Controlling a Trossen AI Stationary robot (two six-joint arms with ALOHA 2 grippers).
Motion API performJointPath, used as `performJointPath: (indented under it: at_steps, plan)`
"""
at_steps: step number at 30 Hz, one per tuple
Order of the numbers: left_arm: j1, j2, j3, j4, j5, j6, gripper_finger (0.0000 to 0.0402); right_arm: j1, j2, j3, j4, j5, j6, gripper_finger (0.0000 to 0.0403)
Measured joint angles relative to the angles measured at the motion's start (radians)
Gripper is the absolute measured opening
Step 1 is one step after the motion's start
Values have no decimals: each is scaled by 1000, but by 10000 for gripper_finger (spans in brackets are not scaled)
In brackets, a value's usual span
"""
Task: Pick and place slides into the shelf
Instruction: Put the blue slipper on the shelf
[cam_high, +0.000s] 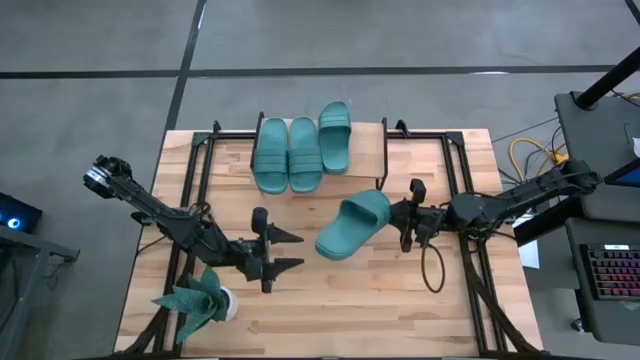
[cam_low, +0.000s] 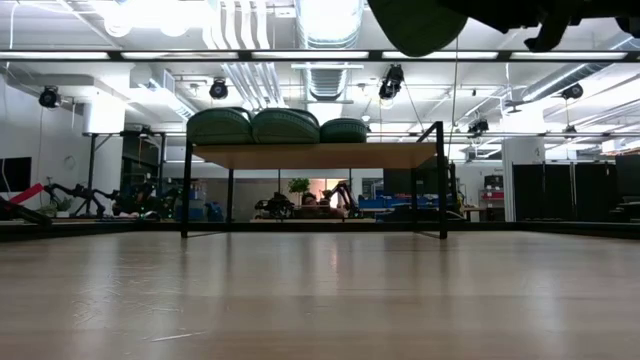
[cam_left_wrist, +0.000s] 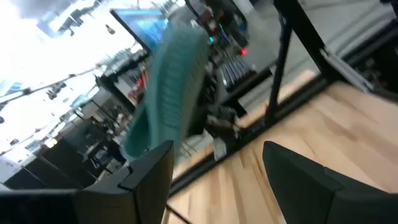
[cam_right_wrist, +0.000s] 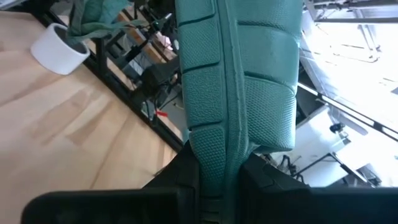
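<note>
Three teal slides (cam_high: 303, 155) lie side by side on the shelf's wood top (cam_high: 368, 150) at the table's far middle; the low view shows these slides (cam_low: 285, 126) on the plank (cam_low: 310, 155). My right gripper (cam_high: 400, 222) is shut on the fourth slide (cam_high: 352, 226), right of the table's middle. That slide (cam_low: 420, 25) is up in the air in the low view. My left gripper (cam_high: 290, 250) is open left of the held slide, pointing toward it; its wrist view shows its open gripper (cam_left_wrist: 217, 155) and the slide (cam_left_wrist: 171, 81) ahead. My right gripper pinches the fourth slide between its two fingers at the end beside the strap (cam_right_wrist: 221, 155). The fingers (cam_right_wrist: 180, 171) come level from the table's right side and lie along the slide. The slide is lifted clear of the table and sticks out toward the left, tilted, with its footbed facing up.
A teal leafy plant in a white pot (cam_high: 205, 300) stands at the table's near left, also seen as the pot (cam_right_wrist: 59, 46) in the right wrist view. Black frames (cam_high: 470, 200) run along the table's left and right sides. A cable (cam_high: 432, 270) loops below the right arm.
</note>
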Motion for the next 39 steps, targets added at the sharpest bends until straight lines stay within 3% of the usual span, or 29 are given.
performJointPath:
  at_steps: [19, 39]
  plan:
    - [47, 151, 155, 70, 3, 134, 231, 2, 10, -10, -5, -29, 38, 42]
    - [103, 119, 165, 43, -38, 132, 231, 2, 11, -11, -44, -49, 87, 41]
